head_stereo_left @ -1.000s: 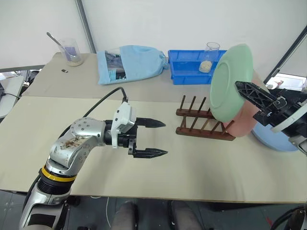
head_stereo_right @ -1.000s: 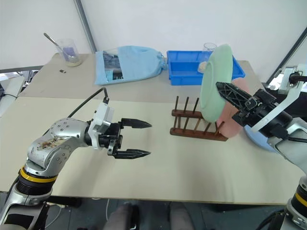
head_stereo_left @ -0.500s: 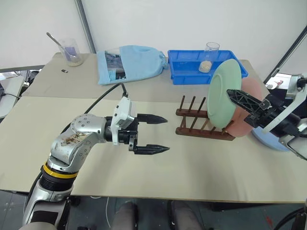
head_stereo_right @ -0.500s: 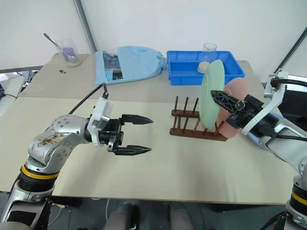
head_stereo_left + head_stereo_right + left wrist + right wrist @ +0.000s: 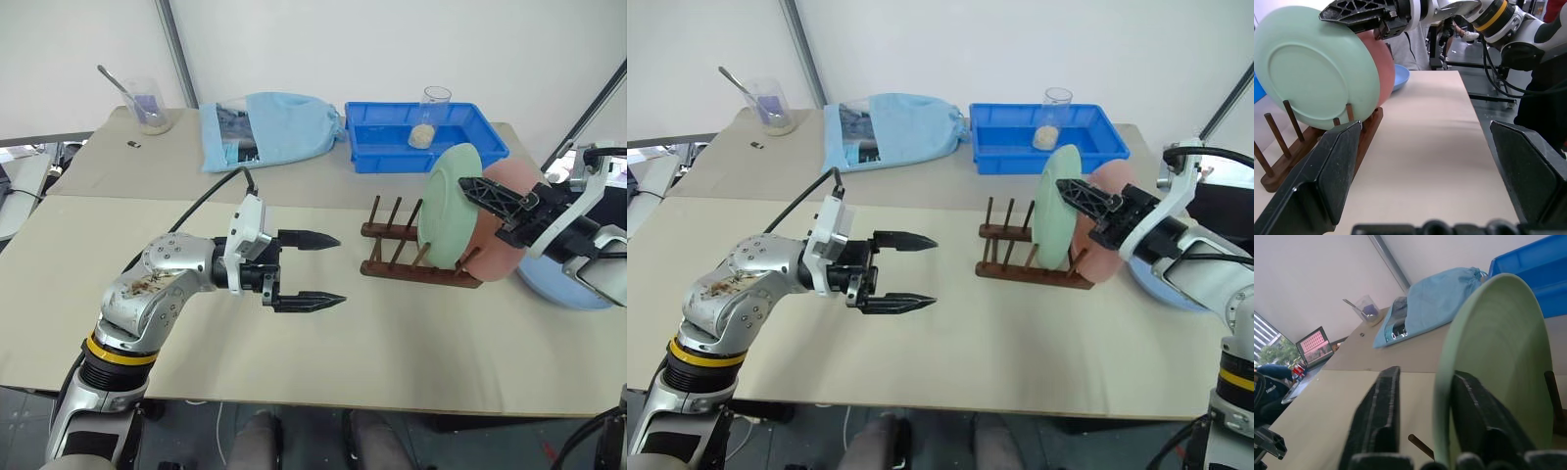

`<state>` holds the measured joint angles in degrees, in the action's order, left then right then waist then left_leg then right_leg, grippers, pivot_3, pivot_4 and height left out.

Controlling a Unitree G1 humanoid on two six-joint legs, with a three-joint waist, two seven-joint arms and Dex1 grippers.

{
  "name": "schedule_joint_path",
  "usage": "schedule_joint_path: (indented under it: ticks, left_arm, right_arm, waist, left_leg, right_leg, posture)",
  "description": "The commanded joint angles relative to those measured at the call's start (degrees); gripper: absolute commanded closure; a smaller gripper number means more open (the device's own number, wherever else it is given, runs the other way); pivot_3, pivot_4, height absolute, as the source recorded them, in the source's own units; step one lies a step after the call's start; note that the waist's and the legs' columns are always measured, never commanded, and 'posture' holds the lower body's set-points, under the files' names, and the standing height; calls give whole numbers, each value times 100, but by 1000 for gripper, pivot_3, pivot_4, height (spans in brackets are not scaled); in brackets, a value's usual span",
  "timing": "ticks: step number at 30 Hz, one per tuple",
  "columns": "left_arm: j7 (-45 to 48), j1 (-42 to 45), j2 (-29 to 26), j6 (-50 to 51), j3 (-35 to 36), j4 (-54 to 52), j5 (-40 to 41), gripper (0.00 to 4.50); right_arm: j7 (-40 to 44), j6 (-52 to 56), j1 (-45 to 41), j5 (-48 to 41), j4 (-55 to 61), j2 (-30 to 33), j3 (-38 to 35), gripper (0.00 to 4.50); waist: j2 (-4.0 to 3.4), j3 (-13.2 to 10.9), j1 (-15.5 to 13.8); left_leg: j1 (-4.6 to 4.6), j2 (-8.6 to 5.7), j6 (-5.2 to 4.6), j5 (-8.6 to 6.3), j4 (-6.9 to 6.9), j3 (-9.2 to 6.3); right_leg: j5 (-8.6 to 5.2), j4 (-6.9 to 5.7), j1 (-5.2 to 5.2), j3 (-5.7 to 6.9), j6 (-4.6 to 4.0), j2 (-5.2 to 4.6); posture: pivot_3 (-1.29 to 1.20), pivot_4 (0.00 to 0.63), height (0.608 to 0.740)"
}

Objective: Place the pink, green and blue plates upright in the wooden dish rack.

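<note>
Since a second ago my right arm has brought the green plate down from the air into the wooden dish rack, and its fingers have parted: from the right wrist camera I see a clear gap between one finger and the plate's rim, with the other finger behind the plate, so the right gripper now straddles the rim loosely rather than clamping it. From here the green plate stands upright between the pegs, tilted slightly back, a plain matte mint disc with a raised foot ring on its underside. Behind it the pink plate also stands upright in the rack, the green plate seeming to lean against it. I see the blue plate lying flat on the table past the rack's right end.

My left gripper hangs over the table well to the left of the rack, fingers spread wide, holding nothing.

I see a beige table with a seam across it. Along the far edge sit a blue plastic tray with a glass jar in it, a light blue cloth bag, and a cup with a spoon. A white wall stands behind.
</note>
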<state>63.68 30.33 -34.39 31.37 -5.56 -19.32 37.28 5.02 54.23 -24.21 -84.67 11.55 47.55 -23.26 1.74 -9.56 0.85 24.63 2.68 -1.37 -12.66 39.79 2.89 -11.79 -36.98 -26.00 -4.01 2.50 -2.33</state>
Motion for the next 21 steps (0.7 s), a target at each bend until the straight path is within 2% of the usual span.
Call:
schedule_joint_path:
  ticks: [1,5,9,13,15,17,21]
  left_arm:
    - [-33,-6,-11,-8,102,-178,81,0]
    - [-36,8,9,-5,81,-171,92,0]
    - [-27,19,11,55,76,-159,139,0]
    - [78,0,-76,95,-7,-193,129,0]
    - [175,-21,-139,128,-72,-217,123,0]
    - [322,-43,-259,158,-187,-227,61,0]
    - [489,-36,-330,40,-331,-279,-13,0]
  right_arm:
    - [188,-70,-189,219,180,160,-121,1357]
    - [514,-169,-380,758,300,598,-282,14]
    - [1089,-49,-367,932,412,1269,-749,14]
    - [1670,335,192,987,529,1923,-1800,14]
    - [2026,653,673,1014,613,2104,-2482,14]
    - [2680,933,1502,1520,899,2241,-3208,14]
    - [3942,727,3249,2830,1464,2170,-3972,14]
  waist:
    - [0,0,0]
    - [-1,0,-1]
    - [0,0,-13]
    - [0,0,-44]
    - [0,0,-46]
    - [0,1,-39]
    - [-3,3,-42]
  left_leg:
    - [0,0,0,0,0,0]
    - [1,0,0,0,0,2]
    - [2,1,0,0,-2,2]
    - [5,1,0,0,-2,1]
    - [5,1,0,0,-2,2]
    - [4,1,0,0,0,3]
    - [1,0,0,0,2,5]
  right_leg:
    - [0,0,0,0,0,0]
    - [0,0,-2,-1,0,0]
    - [-1,0,-5,0,-1,0]
    - [-2,4,-5,1,-1,-1]
    - [-2,8,-3,1,-1,-1]
    - [-3,11,-1,1,-3,-2]
    - [-10,10,1,-2,-14,-3]
  posture:
    - [0,150,696]
    - [0,150,696]
    - [0,150,696]
    - [0,150,696]
    - [0,150,696]
    - [0,150,696]
    - [0,150,696]
